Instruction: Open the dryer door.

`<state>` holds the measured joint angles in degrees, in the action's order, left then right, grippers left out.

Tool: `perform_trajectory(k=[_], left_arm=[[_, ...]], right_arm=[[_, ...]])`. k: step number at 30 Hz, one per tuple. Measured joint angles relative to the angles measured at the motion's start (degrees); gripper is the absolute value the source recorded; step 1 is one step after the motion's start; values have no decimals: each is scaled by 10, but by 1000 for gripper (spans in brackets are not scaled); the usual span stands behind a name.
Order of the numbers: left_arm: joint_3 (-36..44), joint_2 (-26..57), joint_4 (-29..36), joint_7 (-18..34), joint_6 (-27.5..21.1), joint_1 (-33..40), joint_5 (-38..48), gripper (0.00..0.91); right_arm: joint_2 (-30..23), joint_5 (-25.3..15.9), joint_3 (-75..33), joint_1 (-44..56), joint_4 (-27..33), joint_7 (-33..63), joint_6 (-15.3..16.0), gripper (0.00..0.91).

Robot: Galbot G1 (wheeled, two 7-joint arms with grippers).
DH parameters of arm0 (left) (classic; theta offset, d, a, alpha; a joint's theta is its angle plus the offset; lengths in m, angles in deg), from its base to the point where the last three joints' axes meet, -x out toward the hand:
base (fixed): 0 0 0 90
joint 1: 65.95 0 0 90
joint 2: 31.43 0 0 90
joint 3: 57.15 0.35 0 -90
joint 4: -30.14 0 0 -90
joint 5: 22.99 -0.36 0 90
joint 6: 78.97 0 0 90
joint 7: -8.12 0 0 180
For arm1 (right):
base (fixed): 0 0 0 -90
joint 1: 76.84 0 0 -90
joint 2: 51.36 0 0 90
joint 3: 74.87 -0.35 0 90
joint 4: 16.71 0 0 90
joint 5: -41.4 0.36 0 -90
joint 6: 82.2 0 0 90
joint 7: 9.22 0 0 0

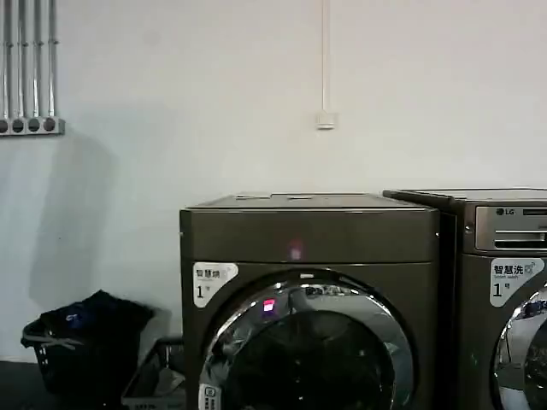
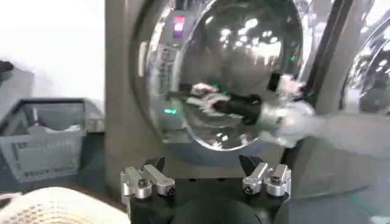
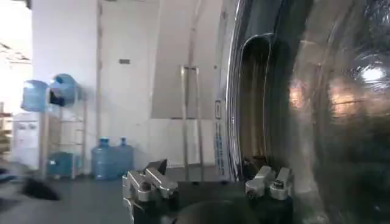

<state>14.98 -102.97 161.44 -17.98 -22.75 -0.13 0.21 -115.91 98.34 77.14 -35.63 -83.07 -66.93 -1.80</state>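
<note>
The dryer (image 1: 308,235) stands in the middle, dark bronze-grey with a white "1" sticker. Its dryer door (image 1: 312,342) has a wide chrome ring around dark glass and looks closed against the front. In the left wrist view the door (image 2: 225,67) lies ahead, and my left gripper (image 2: 205,173) hangs open below it, well short of it. My right arm (image 2: 286,119) reaches across the door from the side. In the right wrist view my right gripper (image 3: 206,173) is open, one finger close to a tall recess in the chrome ring (image 3: 253,103). Nothing sits between its fingers.
An LG-marked machine (image 1: 504,290) stands right beside the dryer. On the floor to the left are a black laundry basket (image 1: 85,346) and a grey crate (image 2: 42,134). Blue water bottles (image 3: 113,158) stand far off by a wall.
</note>
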Motion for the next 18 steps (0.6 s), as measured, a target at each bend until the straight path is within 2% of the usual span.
perform_trajectory(k=[4,8,11,18], left_arm=[[1,14,-35,-30,39,17,-24,907],[6,31,-87,-81,145,32,-50,907],[5,42,-123,-91,199,41,-43,907],[6,71,-186,-106,234,65,-18,907]], right_arm=[[12,5,9,1,-14,-6,-2,907],[27,14,17,2,-29,-11,-2,907],[38,21,22,3,-43,-13,-1,907],[79,30,35,7,-89,-15,1,907]])
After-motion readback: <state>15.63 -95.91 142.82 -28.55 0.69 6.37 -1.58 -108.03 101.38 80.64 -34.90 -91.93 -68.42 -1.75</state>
